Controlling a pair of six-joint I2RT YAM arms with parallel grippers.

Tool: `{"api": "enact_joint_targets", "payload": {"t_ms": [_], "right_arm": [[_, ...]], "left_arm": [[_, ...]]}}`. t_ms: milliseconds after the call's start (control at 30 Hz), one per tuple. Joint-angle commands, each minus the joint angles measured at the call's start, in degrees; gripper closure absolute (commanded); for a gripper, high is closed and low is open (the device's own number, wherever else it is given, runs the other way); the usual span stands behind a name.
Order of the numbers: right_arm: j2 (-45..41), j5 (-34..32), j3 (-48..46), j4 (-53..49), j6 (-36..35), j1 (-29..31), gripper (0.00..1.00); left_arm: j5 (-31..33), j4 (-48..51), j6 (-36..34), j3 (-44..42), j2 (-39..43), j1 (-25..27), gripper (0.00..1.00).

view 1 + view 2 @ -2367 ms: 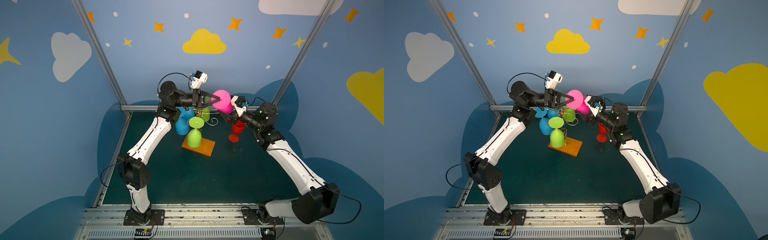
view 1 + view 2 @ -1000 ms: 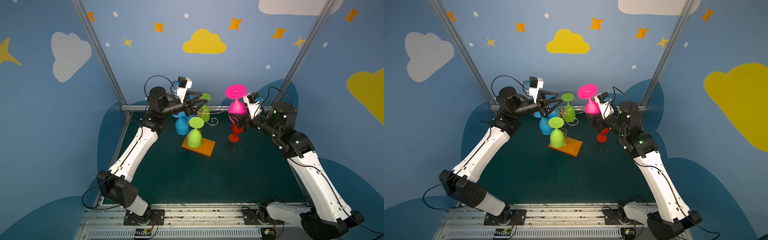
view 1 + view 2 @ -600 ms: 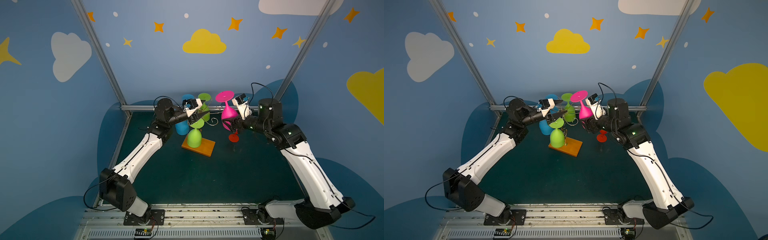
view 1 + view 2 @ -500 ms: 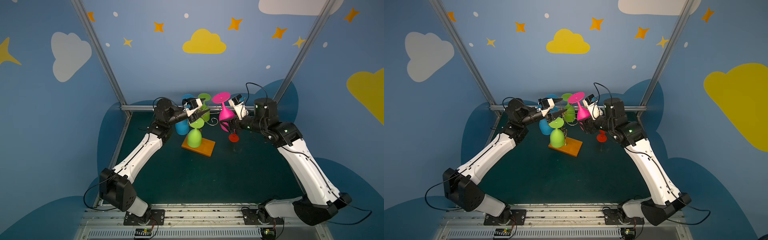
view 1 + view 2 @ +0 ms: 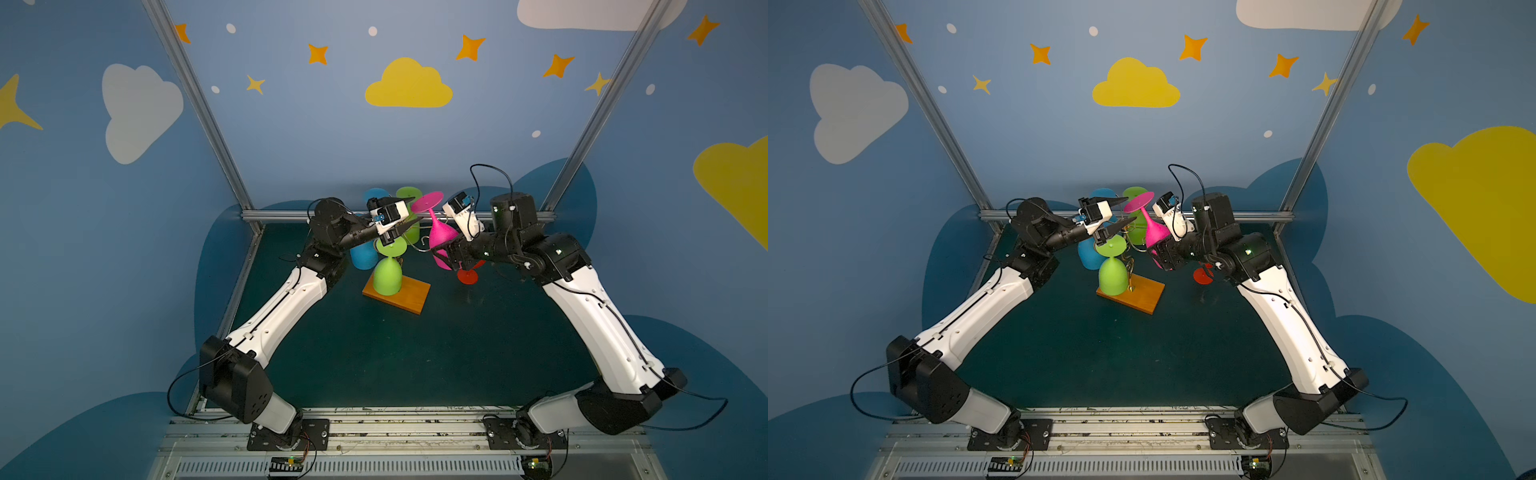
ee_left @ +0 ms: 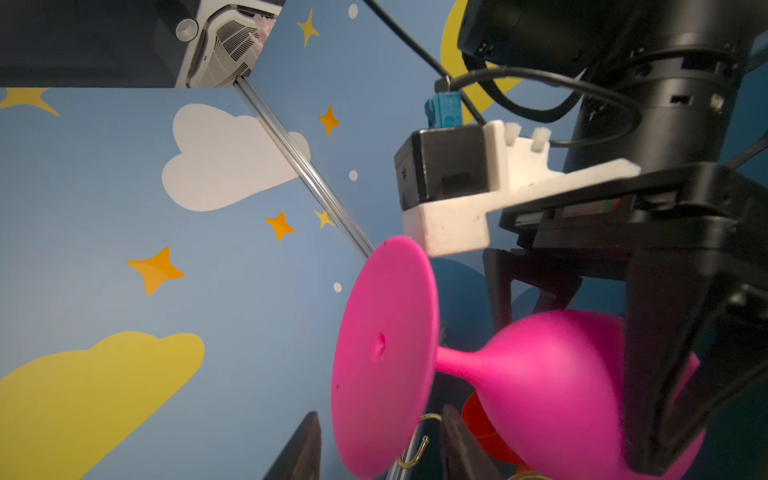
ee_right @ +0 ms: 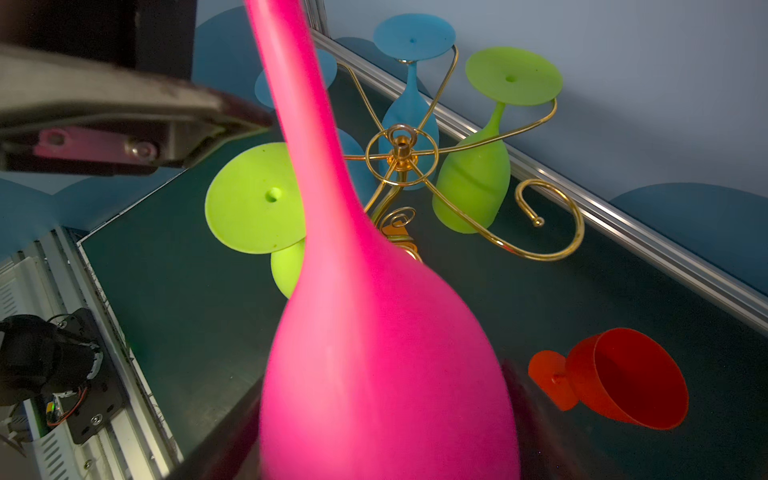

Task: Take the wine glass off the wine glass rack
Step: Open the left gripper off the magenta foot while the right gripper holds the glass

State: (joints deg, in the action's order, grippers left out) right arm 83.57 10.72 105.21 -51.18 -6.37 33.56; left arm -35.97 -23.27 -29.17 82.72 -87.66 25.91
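My right gripper [image 5: 446, 254] [image 5: 1160, 255] is shut on the bowl of a pink wine glass [image 5: 439, 236] [image 5: 1154, 235] [image 7: 374, 353], held foot-up and tilted, off the wine glass rack [image 5: 409, 297] [image 5: 1142, 293]. In the right wrist view the rack's gold hub [image 7: 402, 151] and one bare scroll arm [image 7: 552, 216] show. My left gripper [image 5: 1128, 210] [image 6: 378, 415] is open, and its two dark fingertips straddle the edge of the pink foot disc [image 6: 386, 353]. One left finger [image 7: 199, 112] lies close to the pink stem.
Two green glasses [image 7: 473, 187] [image 5: 387, 278] and blue ones [image 7: 409, 120] hang upside down on the rack. On the dark table to the rack's right, a red glass [image 7: 623, 382] [image 5: 467, 276] stands on its foot. The back rail [image 5: 291, 216] runs close behind.
The right arm has brought the pink glass left and lower, tilting its foot toward the left gripper. The left gripper has dropped and reached to the foot, its fingers narrowing.
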Motion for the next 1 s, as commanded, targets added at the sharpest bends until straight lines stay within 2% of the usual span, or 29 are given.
{"api": "enact_joint_targets", "payload": {"t_ms": [0,233,367,567,667,700,733,800,967], "right_arm": [[1.4,0.38,1.78,-1.71,0.39,0.65,0.96],[2.22,0.36,3.05,-3.36,0.32,0.82,0.96],[2.55,0.35,3.63,-3.92,0.37,0.89,0.96],[2.94,0.86,4.63,-5.16,0.42,0.9,0.91],[2.67,1.21,4.67,-4.86,0.58,0.89,0.79],[2.37,1.4,4.49,-4.6,0.6,0.89,0.69],[2.02,1.57,4.33,-4.29,0.7,0.89,0.54],[1.46,1.72,4.12,-3.76,0.84,0.74,0.38],[-1.1,4.15,1.97,1.0,2.55,-0.61,0.24]], "left_arm": [[0.55,-0.58,-1.17,0.99,0.43,0.36,0.57],[0.9,-0.59,-1.51,1.54,0.23,0.79,0.67],[1.44,-0.77,-1.77,1.72,0.05,1.03,0.79],[2.2,-1.21,-1.61,1.58,0.06,1.33,0.85],[3.54,-2.14,-0.18,1.35,0.0,1.53,0.94],[4.07,-2.61,0.71,1.14,0.02,1.6,0.96],[4.45,-3.3,1.92,0.81,-0.07,1.68,0.97],[5.15,-4.18,3.99,0.34,-0.28,1.98,0.97],[9.55,-3.85,10.42,0.07,-0.46,2.29,0.97]]}}
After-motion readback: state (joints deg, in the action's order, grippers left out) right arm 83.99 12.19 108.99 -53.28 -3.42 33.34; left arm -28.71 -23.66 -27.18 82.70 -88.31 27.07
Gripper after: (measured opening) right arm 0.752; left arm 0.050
